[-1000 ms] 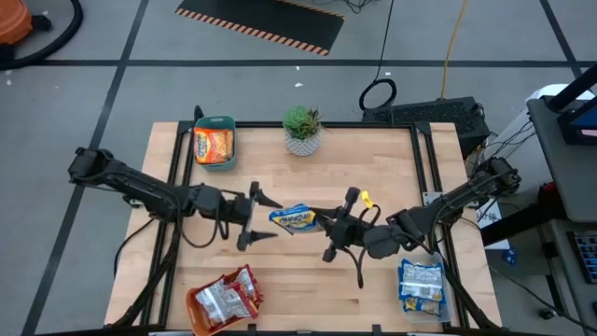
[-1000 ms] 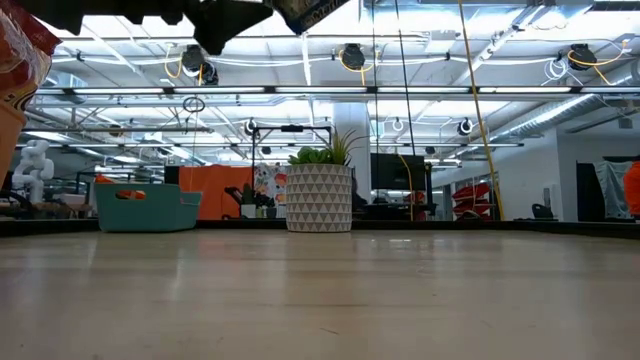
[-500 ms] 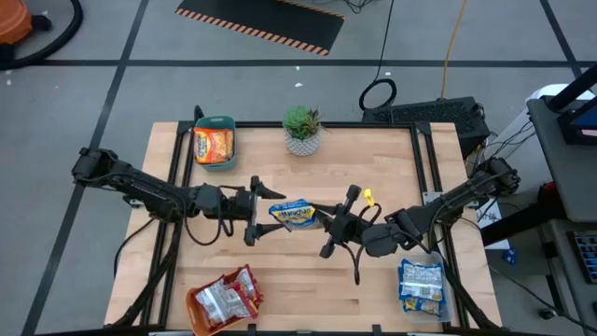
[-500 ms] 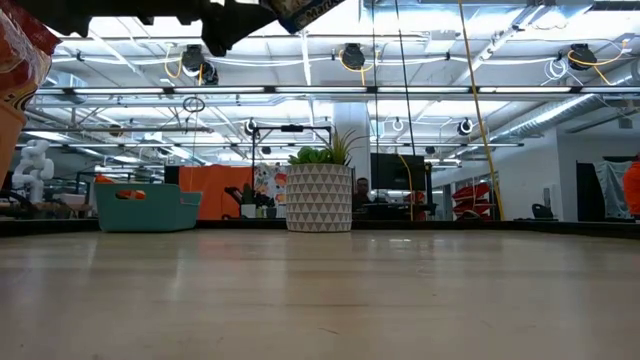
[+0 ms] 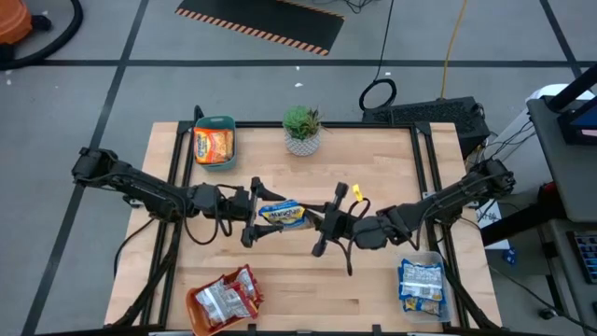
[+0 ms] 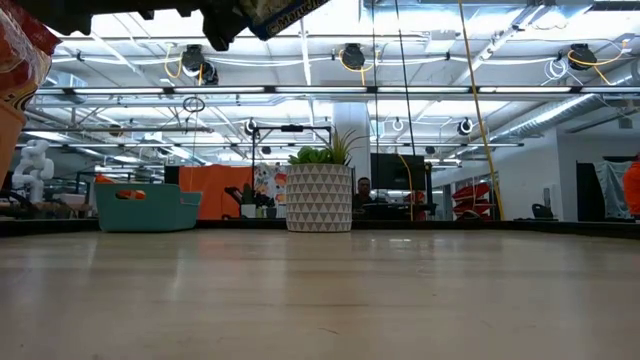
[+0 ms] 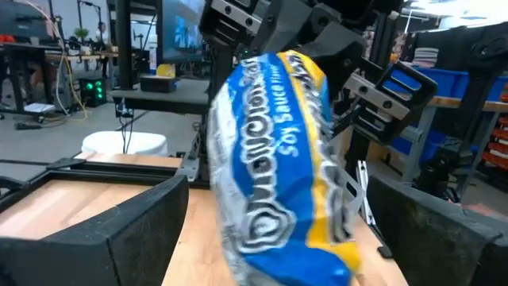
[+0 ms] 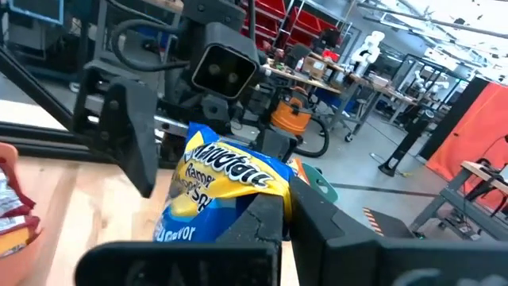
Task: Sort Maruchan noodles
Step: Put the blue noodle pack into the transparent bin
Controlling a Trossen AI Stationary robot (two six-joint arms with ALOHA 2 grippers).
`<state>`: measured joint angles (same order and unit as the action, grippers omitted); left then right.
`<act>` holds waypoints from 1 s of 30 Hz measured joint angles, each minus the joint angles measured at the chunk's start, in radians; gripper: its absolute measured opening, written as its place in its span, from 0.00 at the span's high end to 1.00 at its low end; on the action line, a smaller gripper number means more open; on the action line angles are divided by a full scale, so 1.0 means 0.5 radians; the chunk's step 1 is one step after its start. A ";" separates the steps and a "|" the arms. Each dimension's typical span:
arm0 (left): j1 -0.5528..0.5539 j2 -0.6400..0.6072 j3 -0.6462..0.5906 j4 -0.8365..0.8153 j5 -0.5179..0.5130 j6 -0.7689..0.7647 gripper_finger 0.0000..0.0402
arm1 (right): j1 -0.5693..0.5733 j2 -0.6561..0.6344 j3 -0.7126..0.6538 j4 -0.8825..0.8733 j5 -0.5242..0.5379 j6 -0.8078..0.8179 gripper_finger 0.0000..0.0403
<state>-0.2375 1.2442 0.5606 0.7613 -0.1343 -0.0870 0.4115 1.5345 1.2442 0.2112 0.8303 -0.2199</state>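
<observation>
While the blue-and-yellow noodle packet point(image 5: 282, 214) hangs in the air over the middle of the worktop point(image 5: 373, 168), the two arms meet around it: a hand-over between them looks to be the step in hand.

Right hand point(image 5: 317, 220): clenched on one end of the packet; its wrist view shows the wrapper pinched between the dark fingers point(image 8: 262, 218).

Left hand point(image 5: 256, 213): fingers spread wide, one on each side of the packet's other end, not yet closed. In the left wrist view the packet fills the gap between them without clear contact.

Sorting so far, as things lie:
- orange packet in the teal bin point(image 5: 215, 143) at the far left corner
- silver-red packets in the orange bin point(image 5: 222, 301) at the near left edge
- blue-and-yellow packets in the clear bin point(image 5: 423, 283) at the near right edge
- potted plant point(image 5: 301, 130) at the far edge, untouched

Judgement on next move: the left hand would need to close on the packet before the right lets go, otherwise it drops to the worktop. Oddity: matching packets sit on the right side, so why it goes leftward I cannot tell.
</observation>
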 joint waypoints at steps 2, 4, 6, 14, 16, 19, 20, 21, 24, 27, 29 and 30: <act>0.001 0.000 0.000 0.001 0.015 -0.002 0.06 | -0.009 -0.002 0.000 0.000 -0.005 0.009 1.00; 0.001 0.000 0.000 0.000 0.020 -0.002 0.11 | -0.011 -0.004 0.000 0.004 -0.045 0.011 1.00; 0.001 0.000 0.000 0.000 0.021 0.000 0.16 | -0.011 -0.002 0.000 0.004 -0.048 0.002 1.00; 0.002 0.000 0.000 -0.002 0.110 0.025 0.40 | -0.010 -0.002 0.000 0.004 -0.048 -0.003 1.00; 0.009 0.000 0.000 -0.002 0.111 0.027 0.45 | -0.009 -0.002 0.000 0.004 -0.048 -0.010 1.00; 0.025 0.000 0.000 -0.002 0.116 0.028 0.53 | -0.009 -0.002 0.000 0.002 -0.047 -0.019 1.00; 0.031 0.000 0.000 -0.002 0.131 0.028 0.55 | -0.009 -0.002 0.000 0.001 -0.047 -0.019 1.00; 0.034 0.000 0.000 -0.002 0.149 0.038 0.58 | -0.009 -0.002 0.000 -0.001 -0.047 -0.019 1.00; 0.043 0.000 0.000 -0.004 0.204 0.066 0.64 | -0.008 -0.002 0.000 -0.005 -0.047 -0.027 0.99; 0.043 0.000 0.000 -0.004 0.214 0.066 0.66 | -0.008 -0.002 0.000 -0.004 -0.046 -0.026 0.96; 0.043 0.000 0.000 -0.005 0.216 0.067 0.67 | -0.001 -0.002 0.000 -0.002 -0.041 -0.026 0.92; 0.043 0.000 0.000 -0.005 0.216 0.067 0.67 | 0.005 -0.003 0.000 0.000 -0.033 -0.026 0.90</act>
<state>-0.2161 1.2442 0.5606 0.7589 -0.0261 -0.0534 0.4140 1.5330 1.2442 0.2114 0.8139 -0.2329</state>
